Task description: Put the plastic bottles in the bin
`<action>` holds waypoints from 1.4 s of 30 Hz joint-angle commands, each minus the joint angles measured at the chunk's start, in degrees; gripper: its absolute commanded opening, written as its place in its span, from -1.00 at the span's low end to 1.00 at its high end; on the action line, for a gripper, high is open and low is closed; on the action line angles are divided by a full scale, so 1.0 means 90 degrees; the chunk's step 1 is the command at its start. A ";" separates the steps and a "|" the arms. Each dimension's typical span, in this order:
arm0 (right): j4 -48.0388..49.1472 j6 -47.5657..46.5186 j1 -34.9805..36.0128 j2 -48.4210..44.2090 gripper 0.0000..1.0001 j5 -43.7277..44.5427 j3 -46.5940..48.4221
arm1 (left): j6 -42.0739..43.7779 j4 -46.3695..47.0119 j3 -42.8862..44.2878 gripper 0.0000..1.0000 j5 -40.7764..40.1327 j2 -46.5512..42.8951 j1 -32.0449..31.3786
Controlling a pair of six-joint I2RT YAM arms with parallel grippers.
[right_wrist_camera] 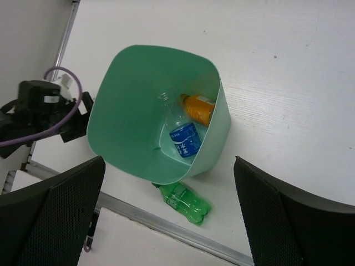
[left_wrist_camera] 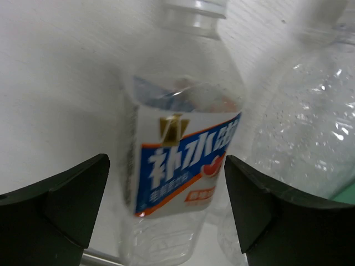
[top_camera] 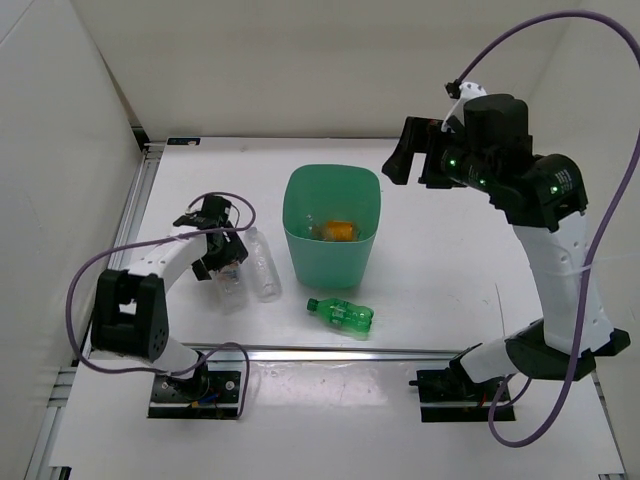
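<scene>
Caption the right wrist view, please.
Open right gripper overlooking the green plastic tub, which holds an orange bottle and a blue-labelled clear bottle; a green plastic bottle lies outside it.

The left arm (top_camera: 150, 268) is folded at the elbow and reached forward. Its wrist is bent so that the left gripper (top_camera: 222, 265) is pointed downward and held low, with the jaws spread wide. The right arm (top_camera: 560, 270) is raised tall and bent over leftward at the top. The right gripper (top_camera: 415, 158) is carried high and angled downward, its jaws likewise spread wide.
</scene>
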 commanded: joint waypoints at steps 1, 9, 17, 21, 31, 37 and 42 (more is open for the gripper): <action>-0.0245 -0.0248 0.0005 -0.0149 1.00 -0.0057 0.0450 | -0.0109 0.0210 0.0038 0.89 -0.0155 0.0323 0.0029; -0.0305 -0.0307 -0.0111 -0.0149 1.00 0.0002 0.0381 | -0.0236 0.0210 0.0651 -0.26 -0.0301 0.0013 0.0029; -0.0178 -0.0248 -0.0424 -0.0149 1.00 -0.0437 0.0118 | -0.0744 0.0054 0.3557 -0.20 -0.0342 -0.0652 0.0029; -0.0051 -0.0132 -0.0687 -0.0207 1.00 -0.0661 -0.0125 | -0.0744 0.0123 0.4974 -0.29 0.0380 -0.0194 -0.0117; 0.0349 0.0171 -0.1293 -0.0608 1.00 -0.1014 -0.1044 | 0.0066 0.0279 0.7226 -0.24 0.1661 0.1466 -0.2030; 0.0350 0.0230 -0.1489 -0.0793 1.00 -0.1072 -0.1268 | 0.0134 0.0279 0.7041 0.44 0.1642 0.1682 -0.2715; 0.0350 0.0132 -0.1547 -0.1046 1.00 -0.0995 -0.1610 | 0.0427 0.0279 0.6767 1.00 0.0961 0.0854 -0.2784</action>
